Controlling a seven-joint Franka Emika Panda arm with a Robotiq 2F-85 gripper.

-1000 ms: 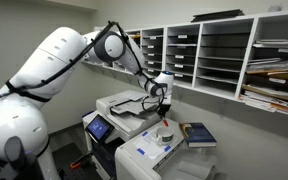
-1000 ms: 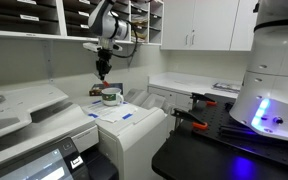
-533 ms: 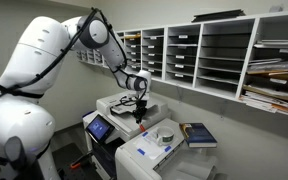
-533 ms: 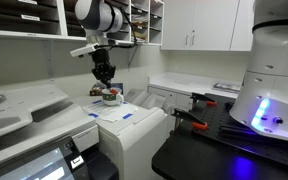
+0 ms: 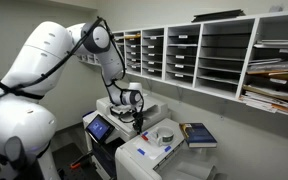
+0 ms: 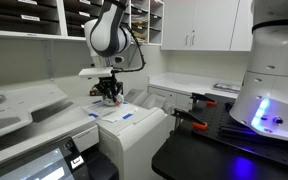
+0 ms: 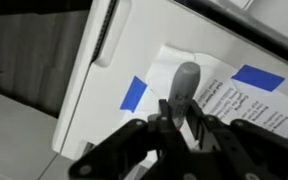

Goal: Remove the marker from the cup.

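- Between the fingertips of the Robotiq gripper [image 7: 180, 120] sits the marker [image 7: 187, 82]. The jaws are drawn narrow and pinch its lower part, so the one arm already has it in hand.
- Its long axis in the wrist view runs from the pinch straight toward 12 o'clock. The free end points away from the palm.
- It looks like a short grey stub with a rounded tip, smooth and a little blurred. No label can be made out, but in the exterior views it shows as a small red item at the fingertips.
- Under the marker in the wrist view lies a printed sheet of paper [image 7: 229, 100]. One strip of blue tape [image 7: 134, 93] is at 9 o'clock of the marker, and another is at about 2 o'clock.
- The cup [image 5: 165, 133] is absent from the wrist view. In an exterior view it stands on the white printer top [image 5: 144, 155] at about 4 o'clock of the gripper, near but apart from it.
- Judging by that gap, the marker is clear of the cup. The next move turns on setting it down away from the rim, most likely on the paper below.
- A dark blue book [image 5: 198, 133] lies at 3 o'clock of the cup.
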